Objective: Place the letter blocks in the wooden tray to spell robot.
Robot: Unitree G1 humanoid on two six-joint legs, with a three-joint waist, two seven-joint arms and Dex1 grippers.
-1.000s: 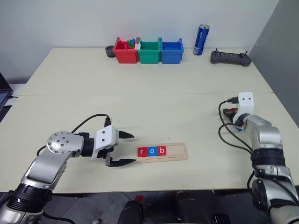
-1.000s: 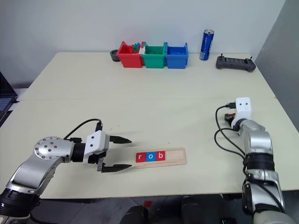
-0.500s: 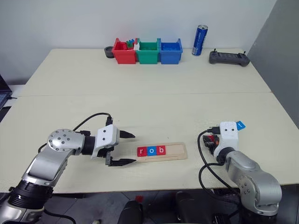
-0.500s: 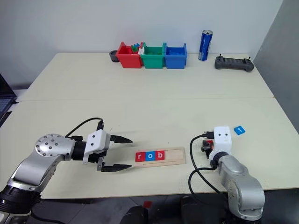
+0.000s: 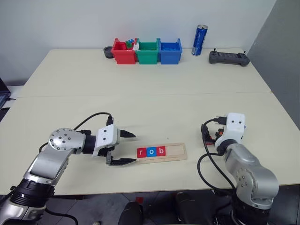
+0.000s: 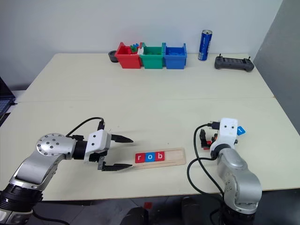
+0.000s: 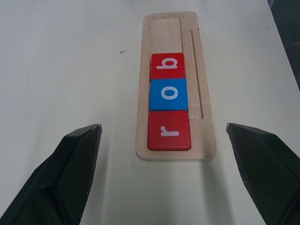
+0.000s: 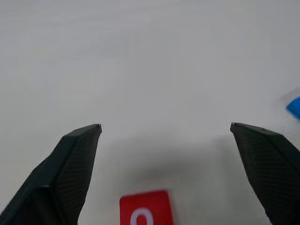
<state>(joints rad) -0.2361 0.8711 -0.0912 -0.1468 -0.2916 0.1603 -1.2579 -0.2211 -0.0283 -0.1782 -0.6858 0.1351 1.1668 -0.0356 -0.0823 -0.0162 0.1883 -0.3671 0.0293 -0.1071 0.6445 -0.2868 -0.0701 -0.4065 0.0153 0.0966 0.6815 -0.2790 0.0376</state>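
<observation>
Wooden tray (image 5: 161, 152) lies crosswise, r-o-b left – both grippers wide open, empty.

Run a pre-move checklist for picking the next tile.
1. Tray holds r, o, b in order: ok.
2. Slot after red b tile free: ok.
3. Right gripper open: ok.
4. Red o tile lies on the table between its fingers, ungripped: ok.
5. Blue tile is the t: cannot tell.
6. Left gripper open, off the tray: ok.
</observation>
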